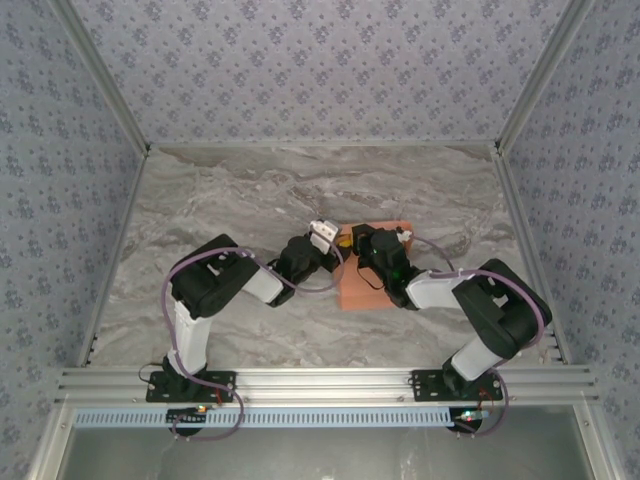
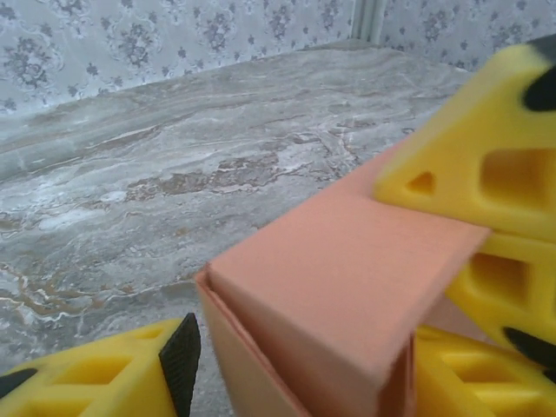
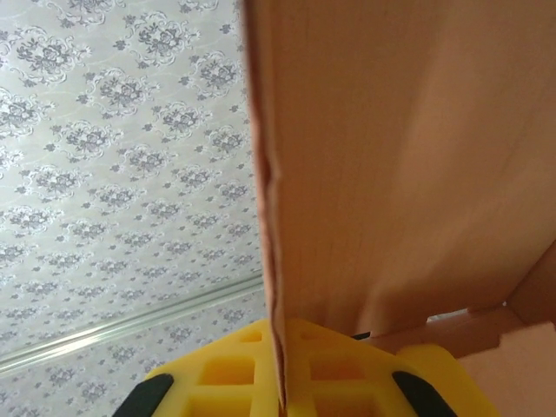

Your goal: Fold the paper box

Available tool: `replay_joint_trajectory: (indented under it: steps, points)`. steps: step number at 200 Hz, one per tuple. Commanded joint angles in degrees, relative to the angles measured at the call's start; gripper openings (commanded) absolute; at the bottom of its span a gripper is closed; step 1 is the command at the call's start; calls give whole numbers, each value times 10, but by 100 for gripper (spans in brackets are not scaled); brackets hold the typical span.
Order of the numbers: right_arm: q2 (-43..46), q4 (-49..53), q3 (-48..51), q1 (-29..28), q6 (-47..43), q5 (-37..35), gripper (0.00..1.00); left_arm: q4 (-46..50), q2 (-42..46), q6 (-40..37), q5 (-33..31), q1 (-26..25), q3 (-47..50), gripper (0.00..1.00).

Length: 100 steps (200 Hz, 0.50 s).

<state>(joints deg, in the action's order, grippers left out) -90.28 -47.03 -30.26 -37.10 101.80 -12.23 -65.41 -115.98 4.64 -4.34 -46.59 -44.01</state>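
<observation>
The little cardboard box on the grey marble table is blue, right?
Not blue. The thin cardboard box on the grey marble table is salmon-orange, as the top external view shows.

We saw black joint housings and white link shells on the left arm (image 1: pixel 215 285) and the right arm (image 1: pixel 490 305), each carrying a lilac cable (image 1: pixel 166 300) above a black base (image 1: pixel 190 385). The fingers (image 2: pixel 87 378) were yellow, hollow-pocketed, with black pads (image 2: pixel 180 352).
</observation>
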Motion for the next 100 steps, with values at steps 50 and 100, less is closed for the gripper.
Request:
replay_joint_trajectory:
  steps: [50, 100]
  points:
    - [4, 43, 8, -21, -4, -19, 9, -30, -12, -3, -76, -9, -9, 42]
    - [40, 75, 14, -28, -28, -24, 22, -27, -6, -25, -98, -17, -3, 25]
